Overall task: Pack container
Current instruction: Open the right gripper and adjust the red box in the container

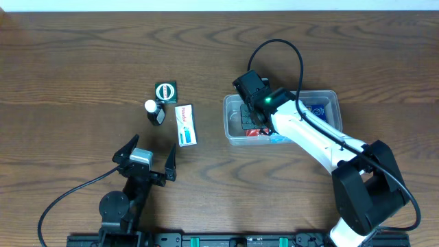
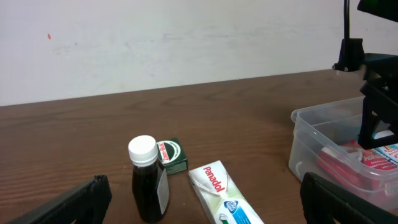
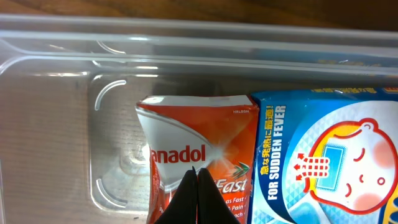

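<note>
Black left fingers [image 1: 149,152] are spread wide at the near left of the desk [image 1: 82,62] and hold nothing. Just ahead of them are a dark bottle [image 1: 155,113], a small green box [image 1: 165,90] and a white box [image 1: 185,125]. The white box's long side points away from that arm. The clear container [image 1: 228,118] sits to their right. Inside it, the right fingers [image 3: 196,186] are pressed together over a red box [image 3: 205,137], and I can see nothing between them. The left arm is nearer the loose things.

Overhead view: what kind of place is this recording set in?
Probably a lab or test bench rather than a home: a wood-grain table, a plain pale wall, and robot arms mounted along a rail.
</note>
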Action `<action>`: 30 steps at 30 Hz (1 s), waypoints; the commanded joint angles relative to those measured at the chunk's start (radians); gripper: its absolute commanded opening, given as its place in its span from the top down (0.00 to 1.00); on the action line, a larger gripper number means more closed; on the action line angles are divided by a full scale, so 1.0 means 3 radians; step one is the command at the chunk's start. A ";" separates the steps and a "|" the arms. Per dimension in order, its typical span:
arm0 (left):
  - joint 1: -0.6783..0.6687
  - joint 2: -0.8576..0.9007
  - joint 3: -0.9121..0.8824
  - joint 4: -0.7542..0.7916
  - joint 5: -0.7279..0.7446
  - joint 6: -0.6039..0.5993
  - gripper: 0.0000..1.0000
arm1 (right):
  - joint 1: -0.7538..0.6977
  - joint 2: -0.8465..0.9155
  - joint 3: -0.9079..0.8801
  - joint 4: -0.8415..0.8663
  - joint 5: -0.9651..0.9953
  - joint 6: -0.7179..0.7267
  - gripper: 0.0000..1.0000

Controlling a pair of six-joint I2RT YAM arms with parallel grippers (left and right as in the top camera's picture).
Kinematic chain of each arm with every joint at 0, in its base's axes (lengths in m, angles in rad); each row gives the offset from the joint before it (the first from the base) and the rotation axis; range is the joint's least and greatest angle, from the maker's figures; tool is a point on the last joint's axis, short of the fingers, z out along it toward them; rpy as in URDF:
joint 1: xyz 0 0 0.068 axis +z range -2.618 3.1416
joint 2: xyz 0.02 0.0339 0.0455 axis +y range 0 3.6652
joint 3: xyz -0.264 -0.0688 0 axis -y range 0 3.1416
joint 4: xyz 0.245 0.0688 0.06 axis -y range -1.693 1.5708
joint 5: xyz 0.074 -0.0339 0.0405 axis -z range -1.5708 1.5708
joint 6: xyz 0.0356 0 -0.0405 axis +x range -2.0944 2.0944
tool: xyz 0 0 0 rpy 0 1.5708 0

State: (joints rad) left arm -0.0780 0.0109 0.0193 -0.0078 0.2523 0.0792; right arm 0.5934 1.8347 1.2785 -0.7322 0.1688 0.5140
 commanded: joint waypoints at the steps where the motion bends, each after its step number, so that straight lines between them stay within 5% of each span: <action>1: 0.0025 -0.0023 -0.0051 -0.0125 0.0056 0.0023 0.02 | -0.0025 0.0006 0.0071 -0.0015 -0.0052 0.0005 0.99; 30: 0.0025 -0.0023 -0.0051 -0.0125 0.0056 0.0023 0.02 | -0.0278 0.0048 0.0057 -0.0050 -0.0614 0.0004 0.99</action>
State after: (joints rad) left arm -0.0780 0.0109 0.0193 -0.0078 0.2520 0.0792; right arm 0.5144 1.8351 1.2785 -0.7475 -0.0090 0.5144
